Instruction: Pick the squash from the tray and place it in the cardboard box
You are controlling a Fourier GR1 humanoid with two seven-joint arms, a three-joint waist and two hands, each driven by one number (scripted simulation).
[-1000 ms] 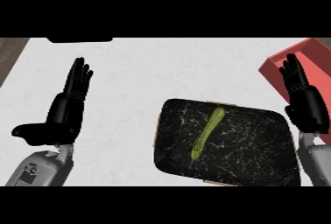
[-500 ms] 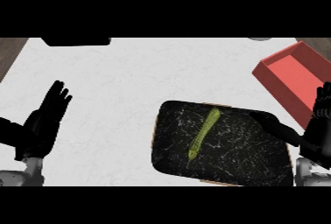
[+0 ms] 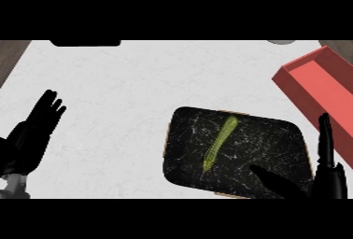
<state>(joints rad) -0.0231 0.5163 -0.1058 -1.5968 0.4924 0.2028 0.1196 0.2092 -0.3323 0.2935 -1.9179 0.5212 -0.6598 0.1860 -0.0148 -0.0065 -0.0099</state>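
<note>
While both hands' fingers stay straight, the slim green squash (image 3: 219, 142) lies on the dark tray (image 3: 276, 140).

Cardboard box (image 3: 322, 95) and right hand (image 3: 329, 173) cut off by frame edges.

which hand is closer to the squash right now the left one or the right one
Right. The right hand hangs over the tray's lower right corner, thumb reaching toward the squash. The left hand rests open at the far left edge.
</note>
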